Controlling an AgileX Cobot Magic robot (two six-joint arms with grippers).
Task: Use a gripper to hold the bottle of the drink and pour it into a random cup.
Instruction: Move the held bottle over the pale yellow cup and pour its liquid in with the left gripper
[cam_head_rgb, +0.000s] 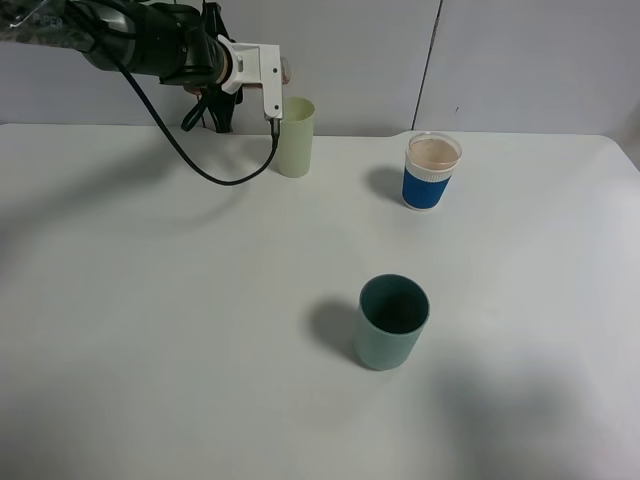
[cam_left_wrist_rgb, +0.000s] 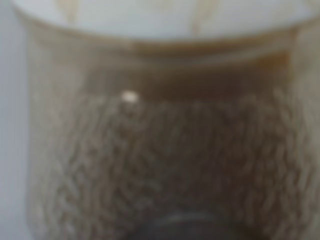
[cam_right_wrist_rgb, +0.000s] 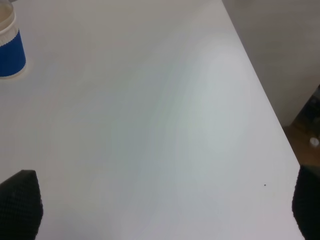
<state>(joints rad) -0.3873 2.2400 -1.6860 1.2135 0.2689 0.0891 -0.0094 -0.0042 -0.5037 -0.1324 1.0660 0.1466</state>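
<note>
My left gripper (cam_head_rgb: 264, 76), black with a white blocky part, is at the back left, just left of and above the pale yellow-green cup (cam_head_rgb: 296, 138). It is shut on the bottle, of which only a pink sliver (cam_head_rgb: 286, 70) shows beside the white part. The left wrist view is filled by a blurred close-up of the clear bottle (cam_left_wrist_rgb: 165, 150) with brown drink inside; no fingers show there. My right gripper (cam_right_wrist_rgb: 164, 205) is open and empty, with its black fingertips (cam_right_wrist_rgb: 20, 205) wide apart above the bare table near its right edge. It is out of the high view.
A clear cup with a blue sleeve (cam_head_rgb: 432, 172) stands at the back right and also shows in the right wrist view (cam_right_wrist_rgb: 9, 47). A dark teal cup (cam_head_rgb: 391, 322) stands in the middle front. Black cables (cam_head_rgb: 200, 165) hang from the left arm. The table's right edge (cam_right_wrist_rgb: 265, 105) drops off.
</note>
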